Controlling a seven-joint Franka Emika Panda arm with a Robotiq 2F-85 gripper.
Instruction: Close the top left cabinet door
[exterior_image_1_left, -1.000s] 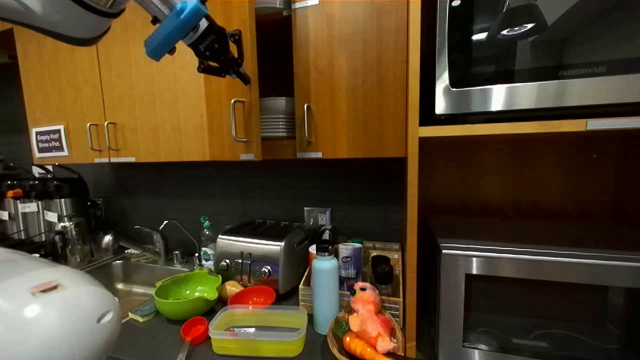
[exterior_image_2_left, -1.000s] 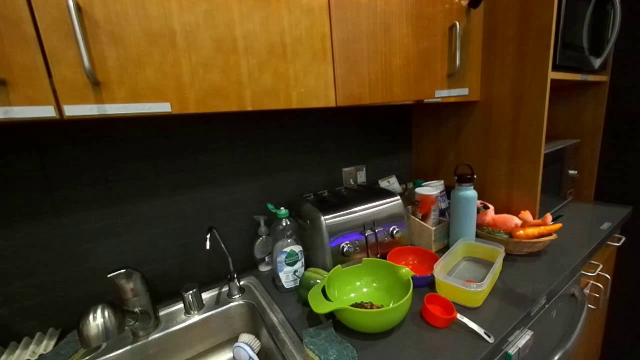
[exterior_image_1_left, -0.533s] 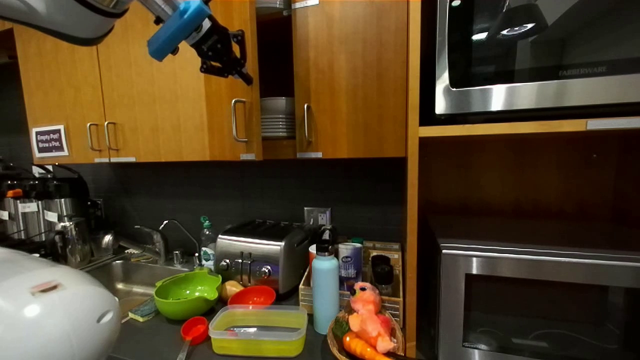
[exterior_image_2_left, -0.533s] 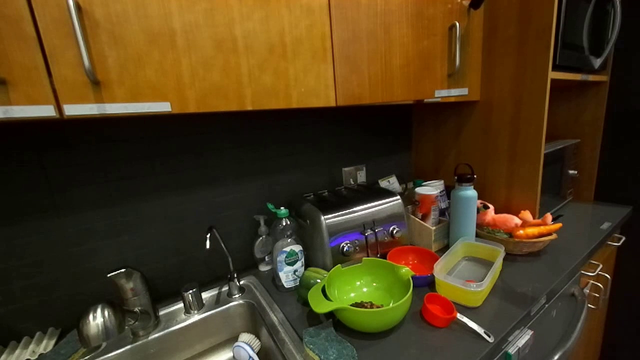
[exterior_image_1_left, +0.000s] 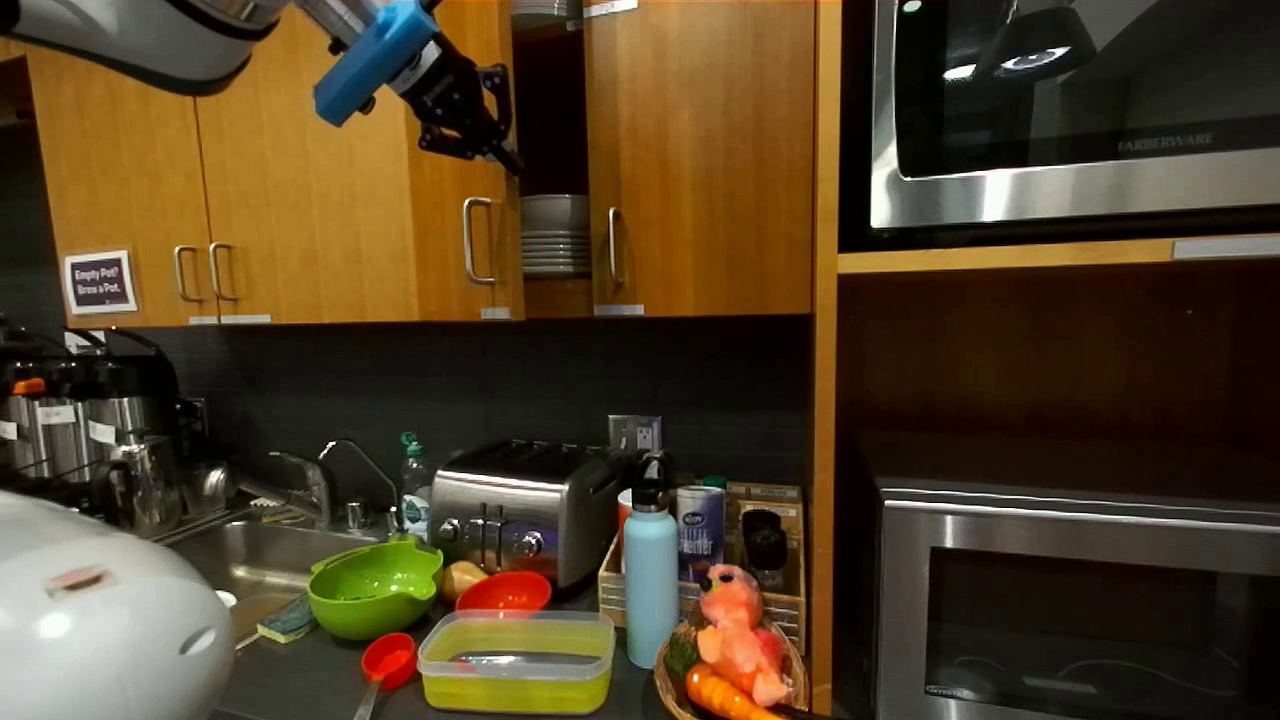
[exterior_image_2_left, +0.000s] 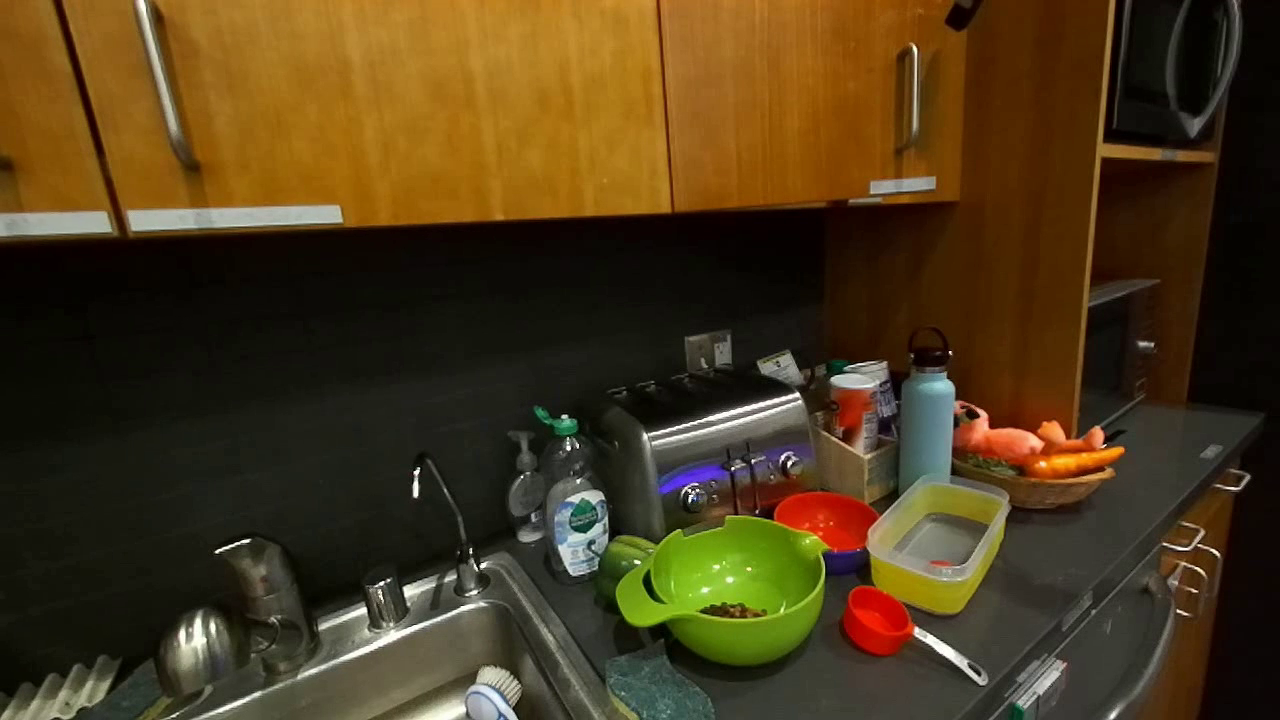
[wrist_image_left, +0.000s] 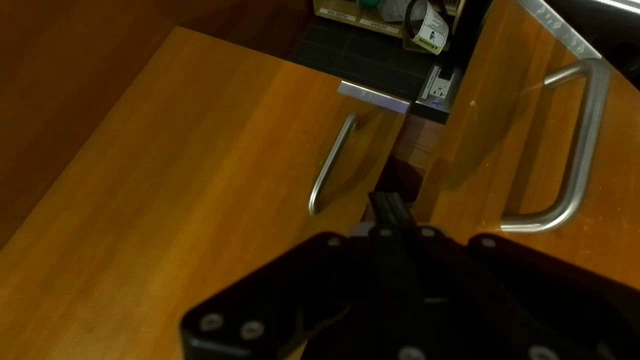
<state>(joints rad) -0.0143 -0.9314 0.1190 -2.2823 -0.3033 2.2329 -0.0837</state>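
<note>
The top left cabinet door (exterior_image_1_left: 455, 270), honey-brown wood, stands ajar in one exterior view, its silver bar handle (exterior_image_1_left: 470, 240) low near the right edge. Through the gap beside it show stacked grey plates (exterior_image_1_left: 555, 235). My gripper (exterior_image_1_left: 512, 163) is in front of this door's free edge, above the handle, fingers together with nothing between them. Whether it touches the wood I cannot tell. The wrist view stands upside down: the same door (wrist_image_left: 480, 165) is on the right there, and the gripper's tips (wrist_image_left: 388, 199) lie over the gap between the doors. Only a dark fingertip (exterior_image_2_left: 963, 14) shows in an exterior view.
The matching door (exterior_image_1_left: 705, 160), handle at its left edge, is right of the gap. Beyond it a wooden upright panel (exterior_image_1_left: 826, 400) separates the cabinets from the microwaves. Below, the counter carries a toaster (exterior_image_1_left: 520, 510), a blue bottle (exterior_image_1_left: 651, 585) and a green bowl (exterior_image_1_left: 370, 600).
My gripper has moved a little to the right, toward the door's free edge and the gap, staying shut. The door shows no clear movement.
</note>
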